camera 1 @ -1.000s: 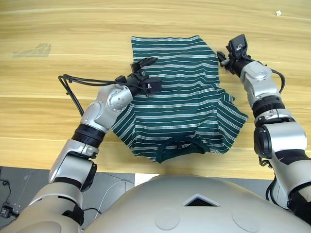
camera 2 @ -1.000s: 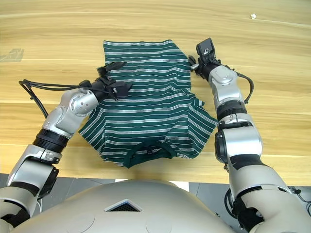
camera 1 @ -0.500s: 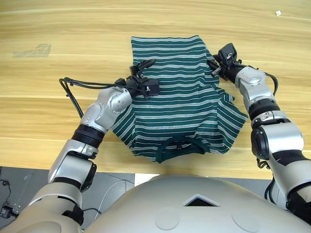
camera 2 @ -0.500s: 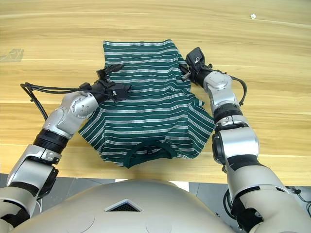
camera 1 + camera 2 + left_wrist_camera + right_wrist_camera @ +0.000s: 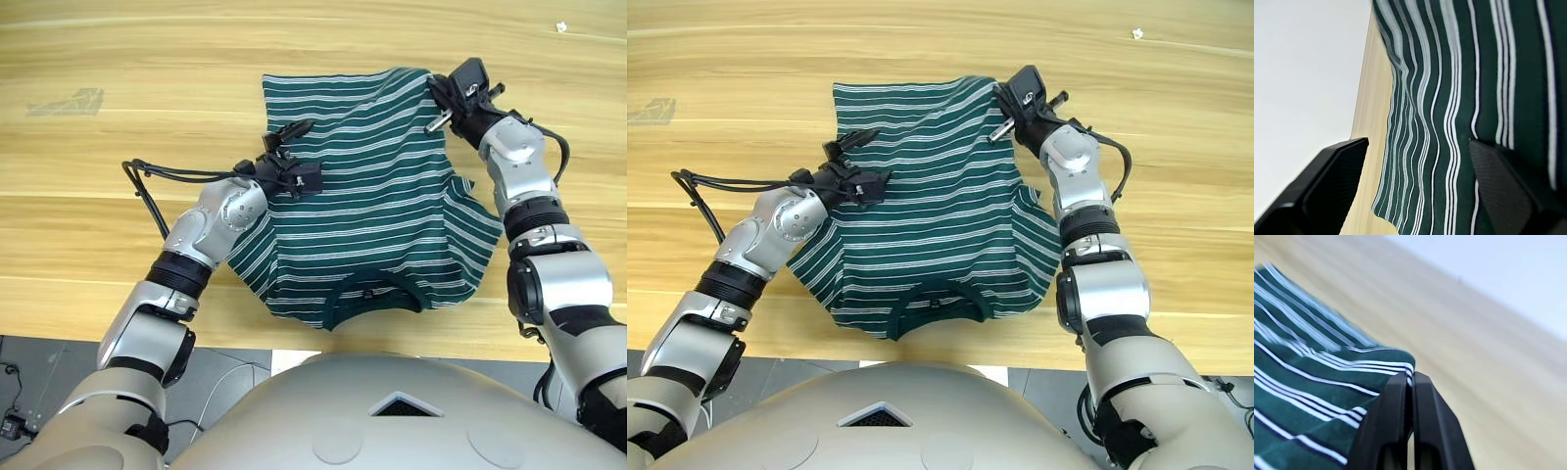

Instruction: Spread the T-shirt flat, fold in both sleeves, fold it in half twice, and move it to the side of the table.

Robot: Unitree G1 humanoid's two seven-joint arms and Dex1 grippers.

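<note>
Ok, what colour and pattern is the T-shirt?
Dark green with thin white stripes running across it. The T-shirt shows best in the left eye view.

The T-shirt point(image 5: 372, 211) is dark green with thin white stripes, and it lies opened out on the wooden table point(image 5: 147, 59) in front of me. Its collar point(image 5: 372, 292) is nearest me, close to the table's near edge, and its hem point(image 5: 333, 78) is on the far side. My right gripper point(image 5: 1410, 382) is clamped on the far right hem corner, where the cloth is drawn up and the stripes slant toward the pinch. The right sleeve point(image 5: 470, 211) bunches in soft folds along that side. My left gripper point(image 5: 287, 137) sits on the shirt's left part with its fingers spread over the fabric, which ripples there near the edge.
</note>
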